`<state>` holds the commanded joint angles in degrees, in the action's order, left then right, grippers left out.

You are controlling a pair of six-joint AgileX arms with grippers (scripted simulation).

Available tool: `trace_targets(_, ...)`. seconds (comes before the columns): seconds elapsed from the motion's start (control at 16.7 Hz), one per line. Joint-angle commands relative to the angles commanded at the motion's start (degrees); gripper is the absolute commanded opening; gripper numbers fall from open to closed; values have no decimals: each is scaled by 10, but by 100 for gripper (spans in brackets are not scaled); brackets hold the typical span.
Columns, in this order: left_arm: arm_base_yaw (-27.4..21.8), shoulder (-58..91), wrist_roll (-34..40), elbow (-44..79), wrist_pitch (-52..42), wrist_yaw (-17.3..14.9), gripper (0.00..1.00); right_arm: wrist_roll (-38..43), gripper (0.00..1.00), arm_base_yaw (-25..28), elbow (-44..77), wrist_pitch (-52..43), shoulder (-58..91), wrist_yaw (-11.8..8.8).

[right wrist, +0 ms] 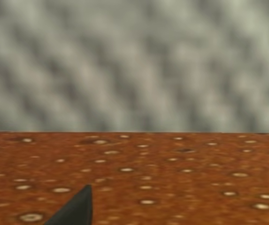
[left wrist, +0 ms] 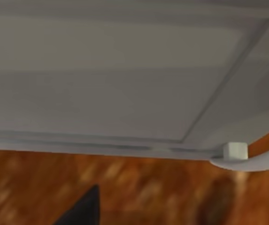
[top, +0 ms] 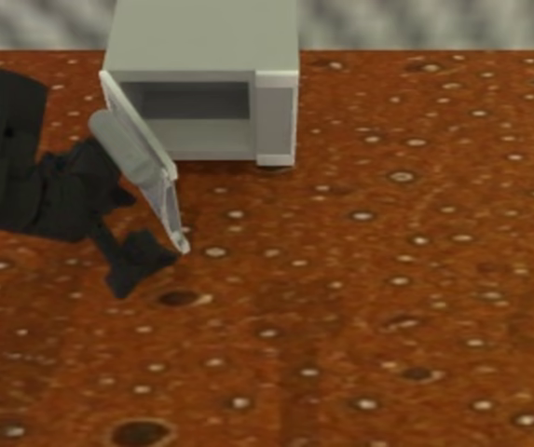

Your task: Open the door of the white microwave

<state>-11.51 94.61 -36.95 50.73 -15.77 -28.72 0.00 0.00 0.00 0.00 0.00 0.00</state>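
The white microwave (top: 201, 37) stands at the back of the table, left of centre, and its dim cavity (top: 192, 101) is exposed. Its door (top: 136, 154) is swung wide open, angling out toward the front right. The handle bar (top: 173, 219) runs along the door's free edge. My left gripper (top: 147, 259) sits low on the table just left of that free edge, open, holding nothing. In the left wrist view the door (left wrist: 115, 79) fills the upper part and the handle (left wrist: 254, 161) lies off to one side. My right gripper is out of the top view, parked.
The narrow grey control panel (top: 276, 116) is on the microwave's right front. The brown speckled table (top: 388, 307) stretches to the right and front. In the right wrist view one dark fingertip (right wrist: 78, 208) shows over the table, with a grey wall (right wrist: 134, 65) beyond.
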Motion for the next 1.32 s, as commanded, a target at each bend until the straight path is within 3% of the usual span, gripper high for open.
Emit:
trace_targets(0.24,0,-10,2,-2,-8,2,100,0,100,0,0,0,0,0)
trace_targets(0.66,-8,-153,21,-26,-116,11,100,0,100,0,0,0,0,0)
trace_targets(1.02,-6,-158,22,-24,-122,11,100,0,100,0,0,0,0,0)
trace_targets(1.32,-25,-87,113,66,-211,45,100,0,100,0,0,0,0,0)
